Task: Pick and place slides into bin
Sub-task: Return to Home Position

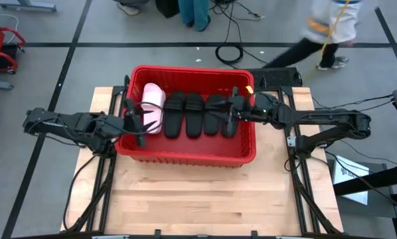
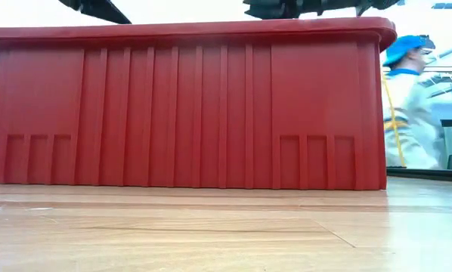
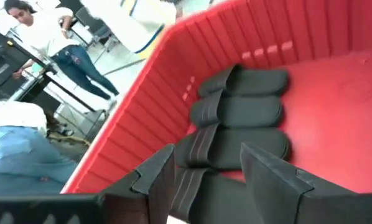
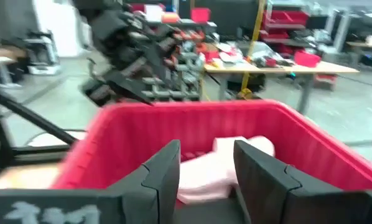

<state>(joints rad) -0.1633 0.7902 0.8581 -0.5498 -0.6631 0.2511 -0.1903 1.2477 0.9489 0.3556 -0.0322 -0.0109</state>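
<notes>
While both arms reach in from the sides, the red bin (image 1: 185, 154) sits on the back half of the wooden table (image 1: 198, 199), and every slide I can see lies inside it. Four black slides (image 1: 194, 114) lie side by side across the middle and right of the bin. The light pink slides (image 1: 153, 98) are at its left end, just beside the first black one. The left gripper (image 1: 137, 123) hangs over the bin's left end, near the pink slides, its fingers (image 3: 156, 180) partly open with nothing between them. The right gripper (image 1: 231, 114) hovers over the right-hand black slides, its fingers (image 4: 164, 171) likewise apart and holding nothing. Beyond the table, a person (image 2: 410, 113) in a light coat and blue cap stands off to one side of the room.
</notes>
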